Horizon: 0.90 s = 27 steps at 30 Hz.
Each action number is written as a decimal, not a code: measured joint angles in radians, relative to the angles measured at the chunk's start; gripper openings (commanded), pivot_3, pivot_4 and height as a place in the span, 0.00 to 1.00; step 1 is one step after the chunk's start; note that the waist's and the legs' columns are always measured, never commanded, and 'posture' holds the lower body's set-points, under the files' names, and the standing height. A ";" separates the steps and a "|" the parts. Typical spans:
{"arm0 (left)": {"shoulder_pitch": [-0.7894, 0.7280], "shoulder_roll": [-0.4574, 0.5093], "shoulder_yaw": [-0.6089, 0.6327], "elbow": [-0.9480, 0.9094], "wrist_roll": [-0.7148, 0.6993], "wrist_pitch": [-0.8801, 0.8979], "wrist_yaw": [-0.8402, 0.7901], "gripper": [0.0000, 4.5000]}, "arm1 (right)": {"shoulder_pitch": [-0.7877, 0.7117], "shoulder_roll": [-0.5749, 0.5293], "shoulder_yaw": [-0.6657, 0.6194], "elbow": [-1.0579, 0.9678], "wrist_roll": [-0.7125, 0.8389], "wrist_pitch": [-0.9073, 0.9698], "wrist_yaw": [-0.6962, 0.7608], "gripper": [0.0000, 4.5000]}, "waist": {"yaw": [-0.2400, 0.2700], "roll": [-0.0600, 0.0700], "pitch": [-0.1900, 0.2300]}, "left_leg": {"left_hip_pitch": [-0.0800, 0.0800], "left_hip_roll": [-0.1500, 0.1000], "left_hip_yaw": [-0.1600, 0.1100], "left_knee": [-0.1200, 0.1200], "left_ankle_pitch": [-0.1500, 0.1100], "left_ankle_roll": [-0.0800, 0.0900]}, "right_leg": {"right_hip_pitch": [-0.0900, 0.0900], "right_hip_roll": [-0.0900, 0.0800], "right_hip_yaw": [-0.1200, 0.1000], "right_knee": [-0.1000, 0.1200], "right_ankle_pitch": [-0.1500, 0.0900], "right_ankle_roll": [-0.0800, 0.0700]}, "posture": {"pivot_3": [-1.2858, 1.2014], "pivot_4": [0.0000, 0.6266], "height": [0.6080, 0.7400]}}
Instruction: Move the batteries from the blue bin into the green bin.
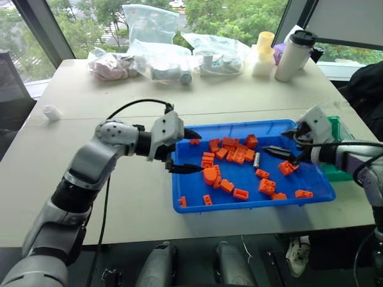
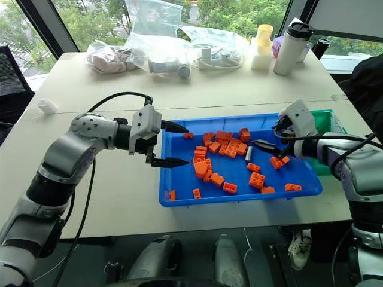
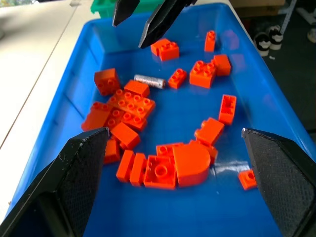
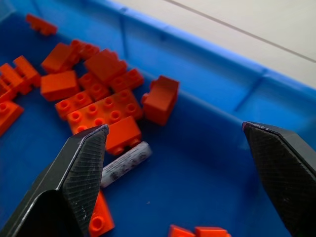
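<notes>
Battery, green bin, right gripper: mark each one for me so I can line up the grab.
battery (image 4: pixel 126 163), right wrist view, middle of its silver barrel.
green bin (image 2: pixel 321 121), right eye view, its far rim beyond the arm.
right gripper (image 2: pixel 272 147), right eye view, midway between its open black fingertips, above the blue bin (image 2: pixel 239 197).

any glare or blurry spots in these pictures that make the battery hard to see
Left wrist view: soft glare patches on the bright blue plastic tray; the small silver-grey metal battery stays readable. Right wrist view: the battery is sharp, far bricks softer. Left eye view: bright windows behind.
</notes>
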 measured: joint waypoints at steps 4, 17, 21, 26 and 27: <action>0.007 0.031 0.004 -0.072 -0.017 0.033 -0.007 1.00 | -0.033 -0.043 0.114 0.055 -0.057 -0.112 0.112 0.99 | -0.001 -0.001 0.000 | 0.000 0.000 0.000 0.001 0.000 0.000 | 0.001 0.000 0.000 0.000 0.000 0.000 | 0.52 0.24 1.00; 0.085 0.075 0.019 -0.138 -0.093 0.136 0.002 1.00 | -0.167 0.002 0.302 0.364 -0.245 -0.423 0.318 0.99 | -0.005 -0.001 0.000 | 0.000 0.001 0.000 0.001 0.000 0.000 | 0.000 0.000 0.000 0.000 0.000 0.000 | 0.52 0.24 1.00; 0.089 0.071 0.030 -0.127 -0.093 0.134 0.022 1.00 | -0.184 0.029 0.323 0.420 -0.275 -0.454 0.348 0.99 | -0.004 -0.001 0.000 | 0.000 0.001 0.000 0.001 0.000 -0.001 | 0.000 0.000 -0.001 0.000 0.000 0.000 | 0.52 0.24 1.00; 0.094 0.065 0.037 -0.123 -0.093 0.134 0.041 1.00 | -0.187 0.043 0.329 0.461 -0.318 -0.505 0.363 0.70 | -0.005 0.000 0.000 | 0.000 0.001 0.000 0.001 0.000 -0.001 | 0.000 0.000 0.000 0.000 0.000 0.000 | 0.52 0.24 1.00; 0.099 0.065 0.037 -0.123 -0.093 0.134 0.044 1.00 | -0.188 0.045 0.329 0.466 -0.323 -0.517 0.367 0.58 | -0.005 0.000 0.000 | 0.001 0.001 0.000 0.001 0.000 -0.001 | 0.000 0.000 0.000 0.000 0.000 0.000 | 0.52 0.24 1.00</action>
